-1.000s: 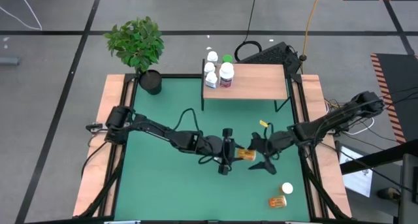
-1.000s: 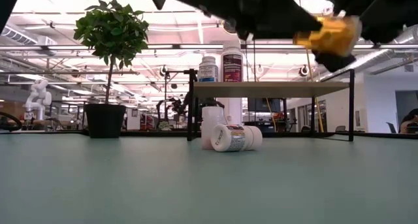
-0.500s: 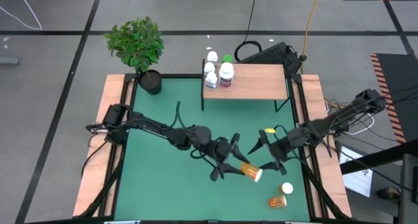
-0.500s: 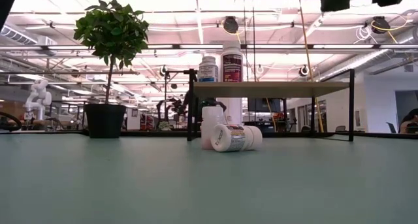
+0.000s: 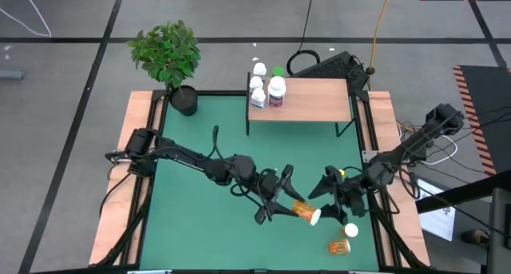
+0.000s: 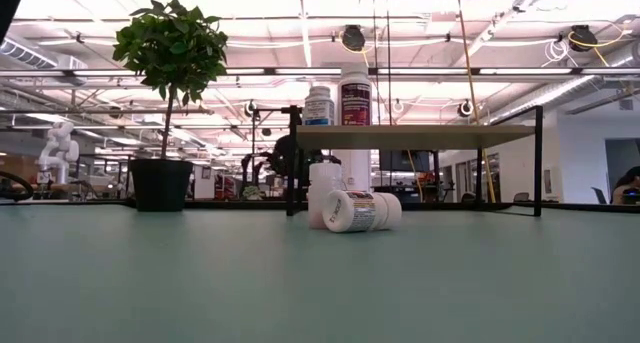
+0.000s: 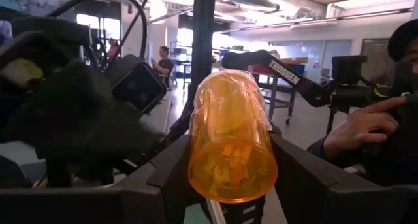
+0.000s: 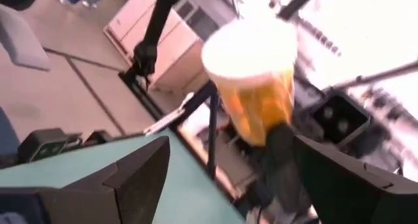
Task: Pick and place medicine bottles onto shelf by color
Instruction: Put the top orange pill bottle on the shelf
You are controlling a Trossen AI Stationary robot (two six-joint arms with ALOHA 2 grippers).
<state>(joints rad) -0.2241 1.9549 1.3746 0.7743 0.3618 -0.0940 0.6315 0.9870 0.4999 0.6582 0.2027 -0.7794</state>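
My left tool (image 5: 289,204) pinches an amber bottle (image 5: 304,211) by its body above the green mat (image 5: 200,146), white cap pointing toward my right tool (image 5: 336,196), which hangs spread just beside it. My left wrist view shows the bottle's (image 7: 230,144) amber base, but I can't make out its contents. The shelf (image 5: 311,100) carries about five bottles at its left end. Only the low view shows a white bottle (image 6: 322,193) standing and another (image 6: 358,211) lying under the shelf. Near the desk's front edge sit two amber bottles (image 5: 339,247).
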